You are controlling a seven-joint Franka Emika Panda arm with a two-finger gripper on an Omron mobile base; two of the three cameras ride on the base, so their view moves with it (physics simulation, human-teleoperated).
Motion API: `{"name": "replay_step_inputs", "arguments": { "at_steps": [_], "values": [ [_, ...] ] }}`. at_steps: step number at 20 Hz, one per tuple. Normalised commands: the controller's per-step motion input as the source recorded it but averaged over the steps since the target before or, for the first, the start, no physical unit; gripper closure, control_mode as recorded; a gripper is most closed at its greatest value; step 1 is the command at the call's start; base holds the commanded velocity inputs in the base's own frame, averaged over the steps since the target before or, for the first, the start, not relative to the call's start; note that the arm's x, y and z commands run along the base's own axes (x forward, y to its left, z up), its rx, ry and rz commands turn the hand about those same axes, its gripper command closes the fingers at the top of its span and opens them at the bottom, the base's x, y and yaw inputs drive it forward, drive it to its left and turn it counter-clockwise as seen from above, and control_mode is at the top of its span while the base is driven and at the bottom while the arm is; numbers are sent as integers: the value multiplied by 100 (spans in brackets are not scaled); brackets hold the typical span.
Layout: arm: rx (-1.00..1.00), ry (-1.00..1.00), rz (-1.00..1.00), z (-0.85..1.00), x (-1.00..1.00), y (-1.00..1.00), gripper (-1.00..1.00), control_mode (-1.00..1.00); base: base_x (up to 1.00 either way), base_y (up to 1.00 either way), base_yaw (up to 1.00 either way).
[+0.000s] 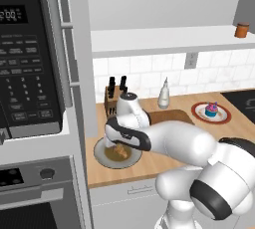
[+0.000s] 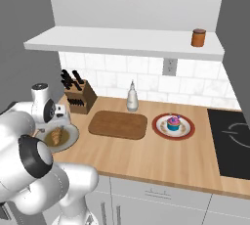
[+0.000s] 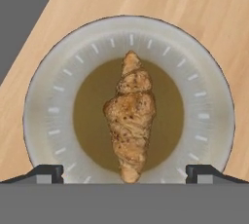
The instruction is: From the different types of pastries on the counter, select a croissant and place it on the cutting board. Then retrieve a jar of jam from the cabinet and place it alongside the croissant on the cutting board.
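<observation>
Light-brown wood grain runs the length of the counter (image 2: 146, 160), which has a wood-coloured front edge and ends at a black cooktop (image 2: 232, 143) on the right. Above it the cabinet (image 2: 122, 40) shows as a long white base board, and the jar of jam (image 2: 198, 37), squat and orange-brown with a darker lid, stands near its right end. Below, the cutting board (image 2: 118, 124) lies flat and bare, a mid-brown rectangle with rounded corners, between a red-rimmed plate (image 2: 173, 126) carrying a frosted cupcake (image 2: 173, 122) and a round grey-rimmed plate (image 3: 214, 121) at the counter's left end. The croissant (image 3: 130, 117) rests in that plate's brown centre: golden-brown, ridged, slightly curved, tapering to both tips. From the hand view it lies lengthwise between the jaws, which stand spread wide on either side of its near tip, apart from it. Both base views show what the hand view does not: the gripper (image 2: 59, 119) hanging over the plate, a knife block (image 2: 78, 97) and a pale bottle (image 2: 132, 98) by the tiled wall. The left base view alone adds a black microwave (image 1: 27, 54).
</observation>
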Motion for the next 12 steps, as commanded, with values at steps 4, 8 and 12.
{"name": "replay_step_inputs", "arguments": {
  "at_steps": [4, 8, 12],
  "values": [
    [0, -5, 0, -8, 2, 0, -100, -100, 0, 0, 0],
    [-3, -14, 0, -23, 12, 1, -100, -100, 0, 0, 0],
    [-2, -2, 0, -26, 5, 0, -100, -100, 0, 0, 0]
  ]
}}
